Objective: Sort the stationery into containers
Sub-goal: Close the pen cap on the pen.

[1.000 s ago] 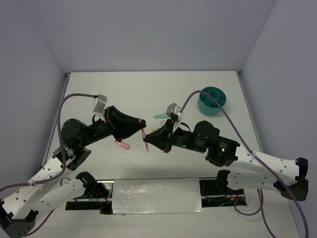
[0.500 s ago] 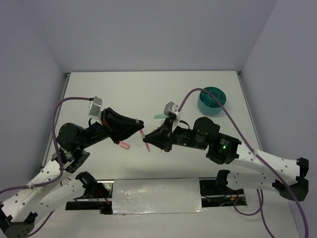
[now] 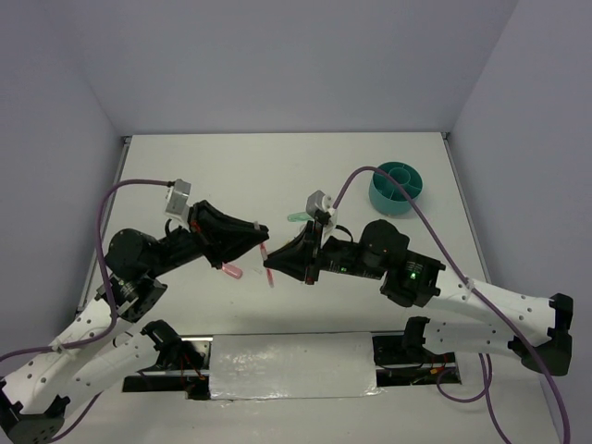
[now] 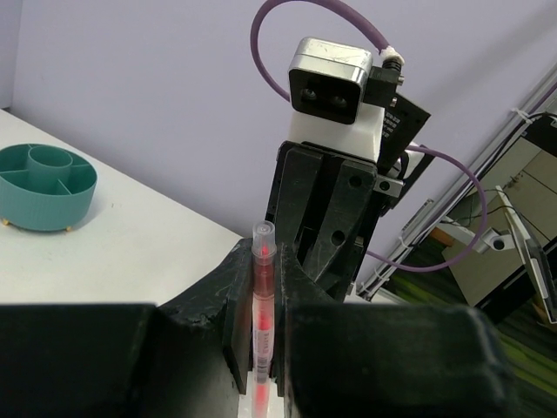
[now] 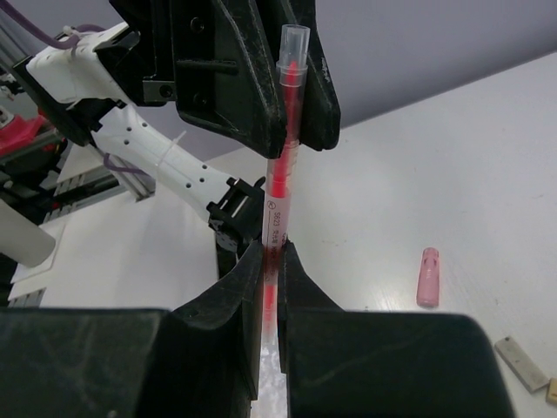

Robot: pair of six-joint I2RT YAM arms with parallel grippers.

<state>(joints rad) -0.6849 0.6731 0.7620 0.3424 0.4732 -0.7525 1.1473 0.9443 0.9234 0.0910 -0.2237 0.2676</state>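
Lavender walls, white worktop (image 3: pixel 277 166). Top view: you've got both arms meeting mid-worktop with the thin pink pen (image 3: pixel 269 274) between their tips; the grip is too small to read there. Teal organiser cup (image 3: pixel 398 188) sits far right, well apart. Left wrist: left jaws narrow, clamped on the upright pen, its lower end hidden. Right wrist: right jaws narrow, pressing the pen from both sides. Pink capsule (image 5: pixel 427 277) lies loose; grey-tan block (image 5: pixel 522 363) is cut off at the corner.

Your top camera looks down from behind the arms; your wrist cameras face each other closely, sharing the thin pink pen (image 4: pixel 263 296).
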